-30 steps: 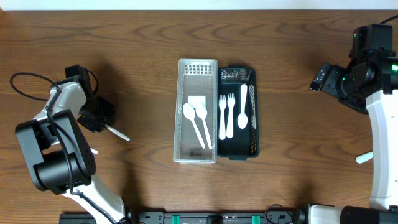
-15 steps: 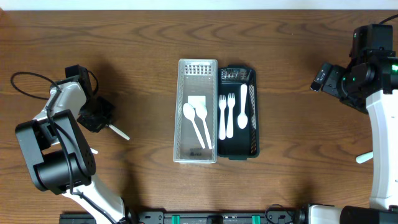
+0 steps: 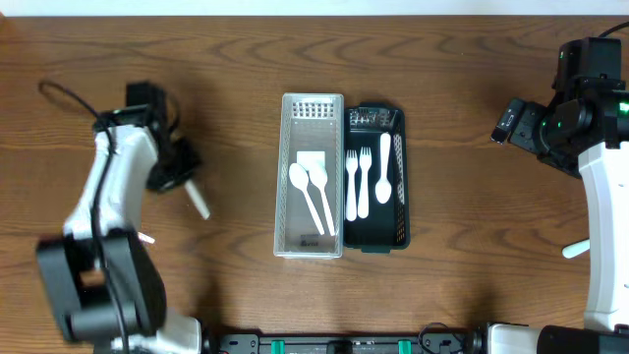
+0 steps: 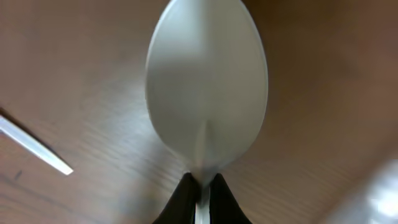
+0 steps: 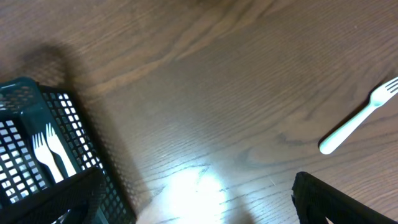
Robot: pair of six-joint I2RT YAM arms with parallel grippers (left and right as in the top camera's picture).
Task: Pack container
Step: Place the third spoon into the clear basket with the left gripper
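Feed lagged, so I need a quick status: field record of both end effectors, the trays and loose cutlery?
left end effector: shut on white spoon
right end effector: open, empty
clear tray: two spoons
black tray: two forks, one spoon
loose fork: on table, far right

At the middle of the desk (image 3: 236,59), side by side and touching: clear perforated container (image 3: 313,106) with two white spoons (image 3: 313,202) lying over a white square (image 3: 313,159); black mesh container (image 3: 398,231) with two white forks (image 3: 359,185) and a short spoon (image 3: 384,169). Held spoon (image 4: 206,87), white, pinched at the neck by the left hand (image 4: 200,190), left of both containers. Lone white fork (image 5: 357,121) flat on the desk, far right.
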